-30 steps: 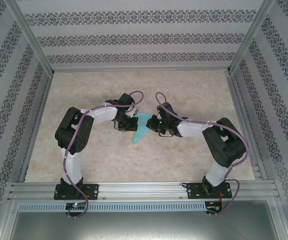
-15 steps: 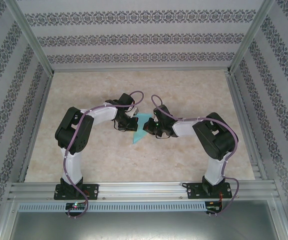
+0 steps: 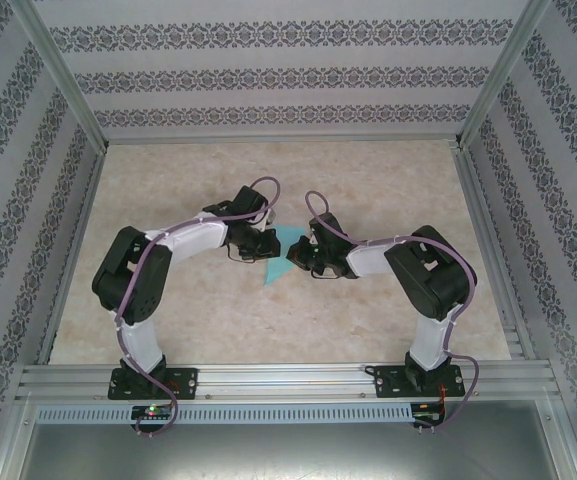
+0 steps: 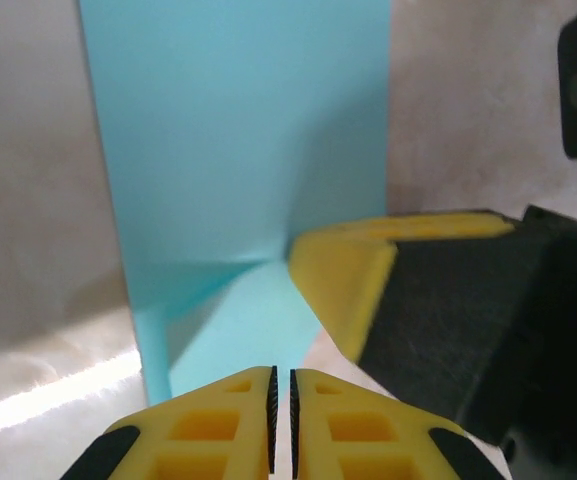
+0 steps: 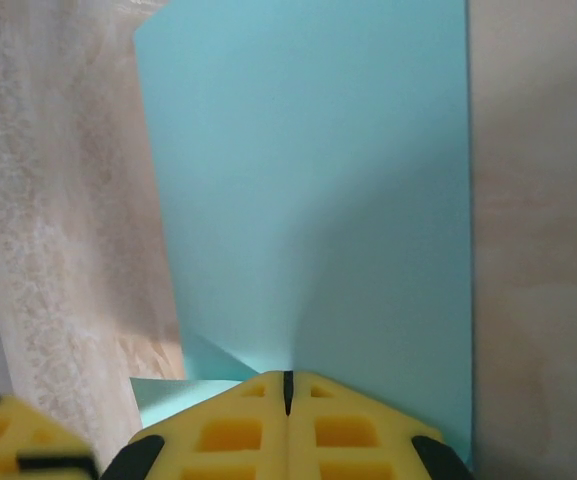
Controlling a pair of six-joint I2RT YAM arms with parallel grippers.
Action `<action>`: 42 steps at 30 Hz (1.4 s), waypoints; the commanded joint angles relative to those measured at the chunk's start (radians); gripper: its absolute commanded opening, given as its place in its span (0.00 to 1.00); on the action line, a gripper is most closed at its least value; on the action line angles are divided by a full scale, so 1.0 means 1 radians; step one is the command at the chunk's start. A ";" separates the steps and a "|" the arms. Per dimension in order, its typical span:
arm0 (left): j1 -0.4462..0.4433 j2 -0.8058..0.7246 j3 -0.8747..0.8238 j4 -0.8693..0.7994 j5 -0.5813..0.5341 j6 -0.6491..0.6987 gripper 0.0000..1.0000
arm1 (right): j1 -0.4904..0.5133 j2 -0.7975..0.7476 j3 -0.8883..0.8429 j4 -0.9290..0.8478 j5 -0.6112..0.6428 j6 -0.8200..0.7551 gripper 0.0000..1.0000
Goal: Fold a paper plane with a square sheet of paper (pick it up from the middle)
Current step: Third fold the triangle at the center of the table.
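Observation:
The square sheet of paper [image 3: 274, 268] lies folded on the table between both grippers, turquoise, with a small flap turned up at its near end [image 4: 238, 330]. In the left wrist view it [image 4: 238, 130] stretches away from my left gripper [image 4: 281, 372], whose pads stand a thin slit apart with nothing between them. My right gripper [image 5: 288, 375] is shut. Its tip [image 4: 303, 255] rests on the paper where the creases meet, and a crease runs away from that tip across the paper [image 5: 308, 180]. From above, the left gripper [image 3: 266, 247] and right gripper [image 3: 294, 257] nearly touch over the sheet.
The marble-patterned table [image 3: 368, 180] is bare around the arms. Patterned walls and aluminium posts [image 3: 68, 90] enclose it on three sides. A rail [image 3: 288, 380] carrying the arm bases runs along the near edge. A fingertip of the left gripper [image 5: 8, 440] shows in the right wrist view's lower left corner.
The right gripper has come down onto the paper and stayed shut. The left arm's elbow has swung left and lower, and its jaws have parted by a slit.

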 commanded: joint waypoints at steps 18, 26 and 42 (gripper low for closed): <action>-0.032 -0.006 -0.108 0.130 0.081 -0.185 0.13 | 0.006 0.074 -0.057 -0.104 0.092 0.048 0.00; -0.031 0.021 -0.118 0.100 0.061 -0.160 0.12 | 0.007 0.076 -0.054 -0.118 0.089 0.043 0.00; -0.031 0.016 -0.135 0.045 -0.019 -0.131 0.10 | 0.006 0.077 -0.054 -0.145 0.091 0.035 0.00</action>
